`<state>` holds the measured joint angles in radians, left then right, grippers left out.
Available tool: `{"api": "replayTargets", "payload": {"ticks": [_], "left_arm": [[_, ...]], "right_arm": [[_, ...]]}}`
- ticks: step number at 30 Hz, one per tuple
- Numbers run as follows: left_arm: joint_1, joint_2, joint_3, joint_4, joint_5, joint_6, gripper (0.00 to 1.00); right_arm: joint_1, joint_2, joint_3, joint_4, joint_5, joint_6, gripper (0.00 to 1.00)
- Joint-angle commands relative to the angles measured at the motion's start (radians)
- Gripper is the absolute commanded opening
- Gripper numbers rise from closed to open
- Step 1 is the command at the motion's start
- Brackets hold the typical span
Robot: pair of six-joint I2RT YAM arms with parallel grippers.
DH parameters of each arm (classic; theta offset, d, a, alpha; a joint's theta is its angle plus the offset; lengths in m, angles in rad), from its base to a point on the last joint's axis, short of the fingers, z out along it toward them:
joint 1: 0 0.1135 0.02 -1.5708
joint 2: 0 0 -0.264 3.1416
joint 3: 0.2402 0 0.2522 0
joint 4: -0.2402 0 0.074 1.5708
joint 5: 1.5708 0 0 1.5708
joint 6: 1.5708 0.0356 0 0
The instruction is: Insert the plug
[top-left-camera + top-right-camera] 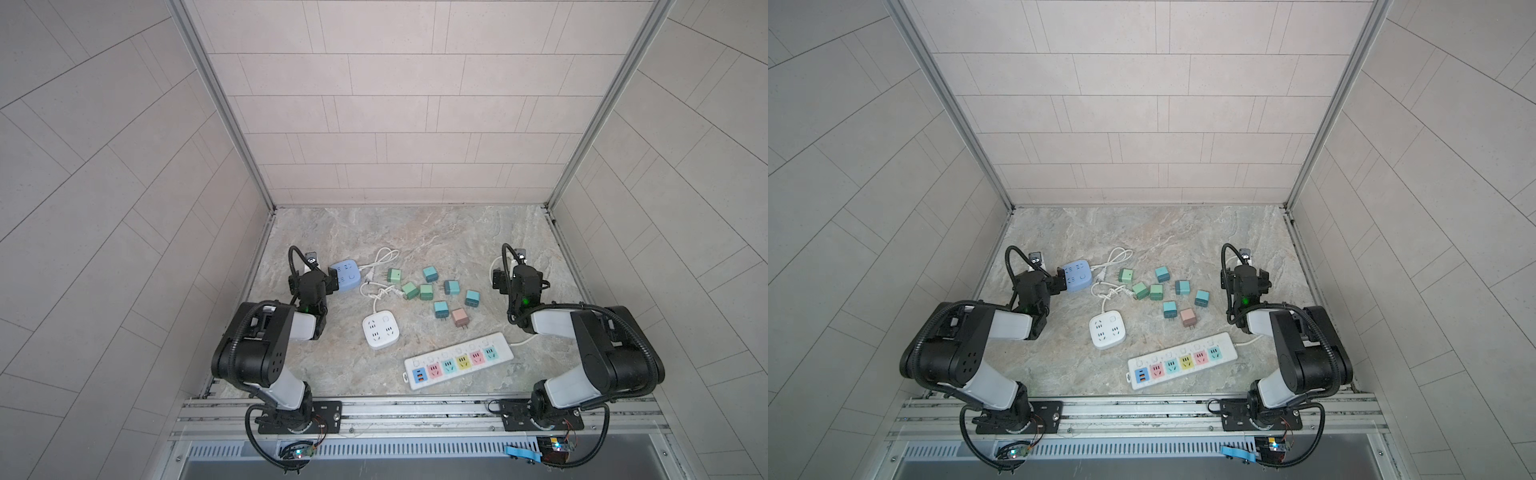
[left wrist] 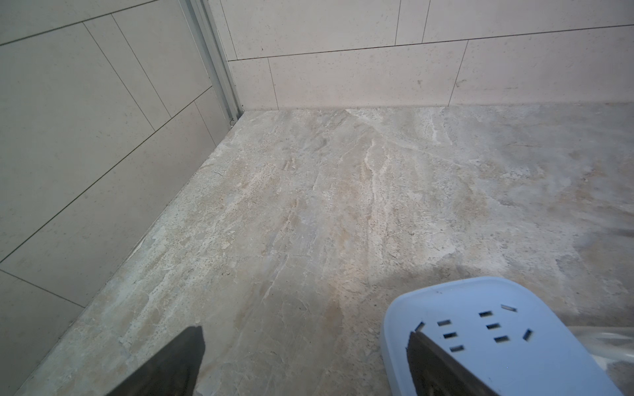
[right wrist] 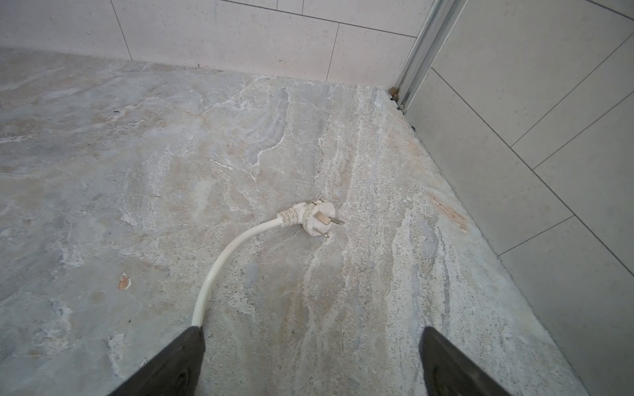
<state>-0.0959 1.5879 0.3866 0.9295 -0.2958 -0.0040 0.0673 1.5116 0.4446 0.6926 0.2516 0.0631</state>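
My left pincer (image 2: pixel 305 332) stands wide open and holds nothing. One of its fingers (image 2: pixel 442 370) hangs over the near corner of the blue socket (image 2: pixel 497 325) and the other over bare worktop (image 2: pixel 308 205); I cannot tell whether the first touches the socket. My right pincer (image 3: pixel 312 329) is spread just as wide and is also empty, low over the worktop near the right wall. Ahead of it lies a white corded plug (image 3: pixel 317 219), on its side with its prongs pointing toward that wall. Its cord (image 3: pixel 223 260) curves back and runs out of sight behind one of my right fingers (image 3: pixel 171 367). The plugs (image 1: pixel 425 291), small cubes in green and teal with one pink plug (image 1: pixel 459 317), lie loose in the middle of the worktop, between my two pincers and well apart from both. Nearer my bases, a white socket (image 1: pixel 381 330) sits left of that cluster, and the strip (image 1: pixel 457 360), with its row of coloured outlets, lies slantwise just in front of the pink plug. Thin white leads (image 1: pixel 376 286) tangle between the blue socket and the white one.
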Motion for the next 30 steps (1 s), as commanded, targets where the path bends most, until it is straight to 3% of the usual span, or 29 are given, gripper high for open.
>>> {"api": "replayTargets", "payload": {"ticks": [1, 5, 9, 11, 13, 14, 16, 18, 20, 22, 24, 28, 30], "left_arm": [[0.004, 0.003, 0.003, 0.020, -0.008, -0.005, 1.00], [-0.018, -0.023, -0.051, 0.112, -0.027, 0.017, 1.00], [-0.055, -0.131, -0.123, 0.138, -0.078, 0.053, 1.00], [-0.117, -0.196, -0.120, 0.086, -0.177, 0.095, 1.00], [-0.216, -0.277, -0.055, -0.075, -0.361, 0.098, 1.00], [-0.241, -0.310, -0.019, -0.171, -0.385, 0.076, 1.00], [-0.263, -0.371, 0.076, -0.430, -0.366, 0.008, 1.00], [-0.272, -0.391, 0.136, -0.594, -0.379, -0.050, 1.00], [-0.272, -0.407, 0.161, -0.648, -0.353, -0.115, 1.00], [-0.272, -0.433, 0.176, -0.714, -0.237, -0.117, 1.00], [-0.272, -0.456, 0.156, -0.702, -0.216, -0.121, 1.00], [-0.269, -0.515, 0.092, -0.674, -0.250, -0.167, 1.00], [-0.269, -0.527, 0.083, -0.672, -0.215, -0.171, 1.00]], "right_arm": [[0.009, -0.011, -0.018, 0.029, 0.015, -0.005, 0.99], [0.046, -0.087, -0.029, -0.007, 0.067, -0.029, 0.99], [0.071, -0.198, 0.071, -0.334, 0.191, 0.051, 0.99], [0.069, -0.199, 0.130, -0.460, 0.209, 0.090, 1.00], [0.071, -0.177, 0.233, -0.618, 0.236, 0.156, 0.99], [0.073, -0.161, 0.267, -0.669, 0.240, 0.173, 1.00], [0.080, -0.134, 0.322, -0.738, 0.237, 0.212, 0.99], [0.079, -0.120, 0.421, -0.925, 0.263, 0.325, 1.00], [0.079, -0.119, 0.445, -0.975, 0.207, 0.362, 1.00], [0.081, -0.140, 0.428, -0.943, 0.108, 0.337, 0.99], [0.086, -0.169, 0.392, -0.897, 0.099, 0.320, 0.99], [0.087, -0.231, 0.336, -0.895, 0.234, 0.376, 0.99], [0.087, -0.265, 0.309, -0.921, 0.353, 0.461, 1.00]]}}
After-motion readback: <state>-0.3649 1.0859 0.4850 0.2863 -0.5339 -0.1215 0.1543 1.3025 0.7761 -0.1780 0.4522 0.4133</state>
